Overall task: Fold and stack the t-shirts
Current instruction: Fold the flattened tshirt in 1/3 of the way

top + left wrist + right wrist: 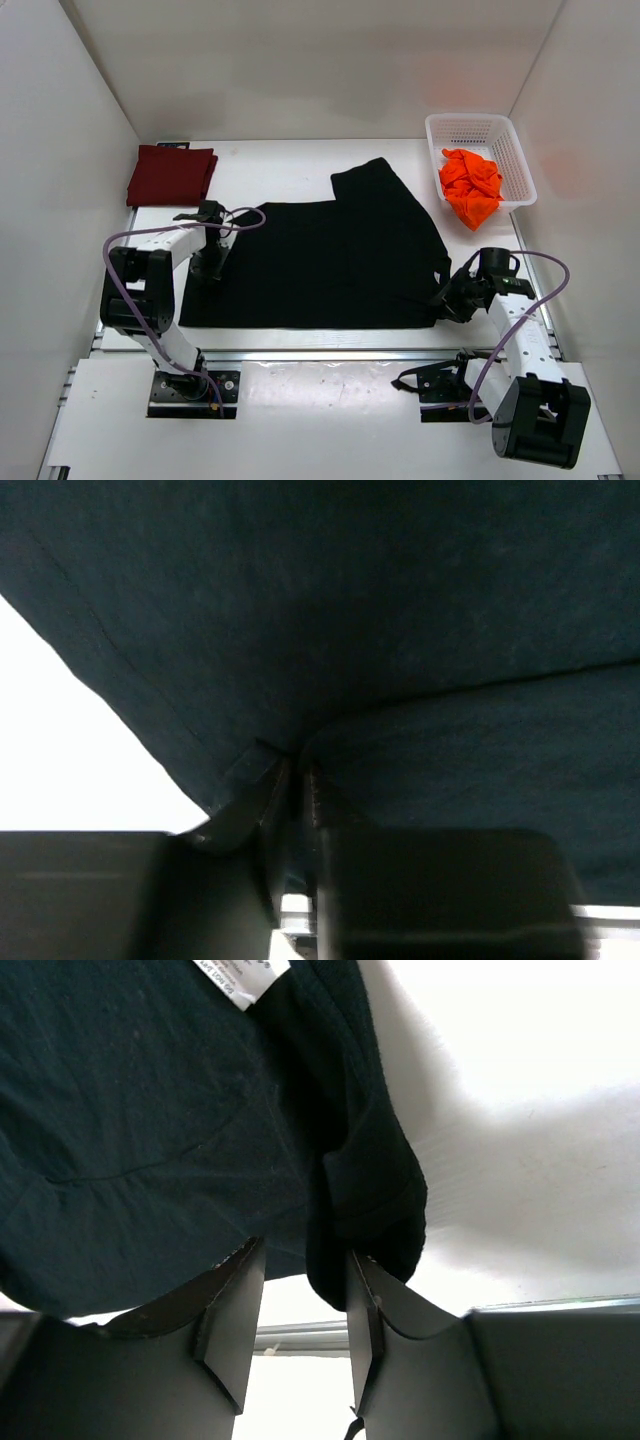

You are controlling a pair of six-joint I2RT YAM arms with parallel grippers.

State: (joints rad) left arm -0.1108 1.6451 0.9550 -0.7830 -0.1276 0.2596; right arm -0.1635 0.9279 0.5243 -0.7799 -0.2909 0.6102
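The black t-shirt [330, 265] lies spread across the middle of the table, with one part folded toward the back. My left gripper [212, 265] is at its left edge. In the left wrist view, the left gripper [293, 770] is shut on a pinch of the black t-shirt [400, 610]. My right gripper [443, 300] is at the shirt's right edge. There the right gripper [305, 1260] stands open, and the black t-shirt's [150, 1110] collar hem hangs against its right finger [365, 1300]. A maroon t-shirt [170, 175] lies folded at the back left. An orange t-shirt [470, 185] is bunched in the basket.
A white mesh basket [468, 118] stands at the back right corner. White walls close in the table on the left, back and right. A metal rail [320, 354] runs along the table's near edge, just past the shirt's front hem. A white label [240, 980] shows inside the collar.
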